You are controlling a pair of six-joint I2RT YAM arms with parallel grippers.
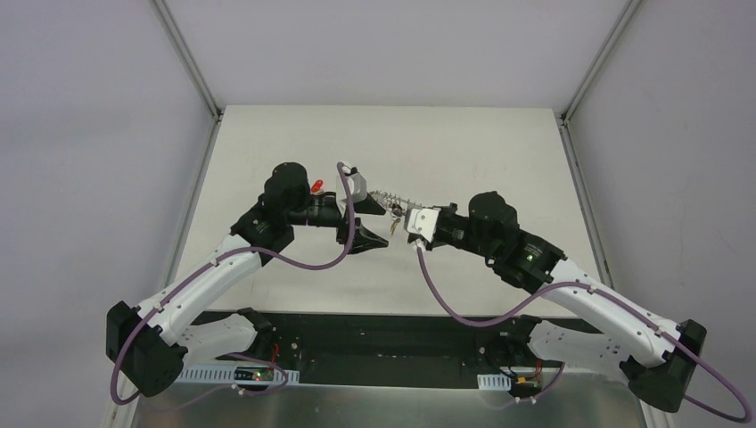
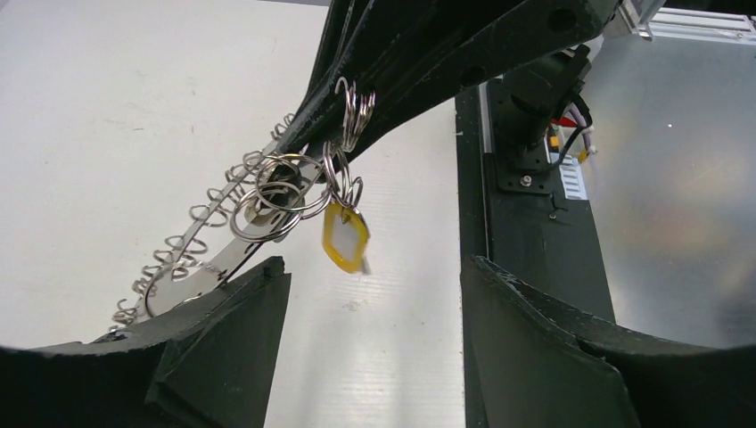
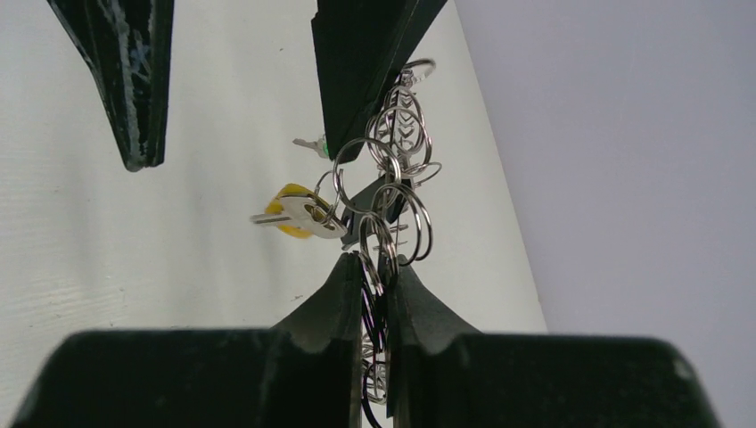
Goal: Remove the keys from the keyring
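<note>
My right gripper [image 3: 374, 263] is shut on the keyring [image 3: 403, 125], a flat silver ring edged with small wire loops, and holds it above the table. A yellow-tagged key [image 3: 297, 214] and a green-tagged key [image 3: 312, 144] hang from split rings on it. In the left wrist view the keyring [image 2: 192, 267] slants down left and the yellow tag [image 2: 344, 236] dangles between my fingers. My left gripper [image 2: 373, 263] is open and empty, and one finger [image 3: 365, 62] is close beside the ring. From above, both grippers [image 1: 365, 239] [image 1: 403, 221] meet at the keyring [image 1: 390, 198].
A small red thing shows at the left arm's wrist. The black base rail [image 1: 383, 334] runs along the table's near edge. Grey walls enclose the table on three sides.
</note>
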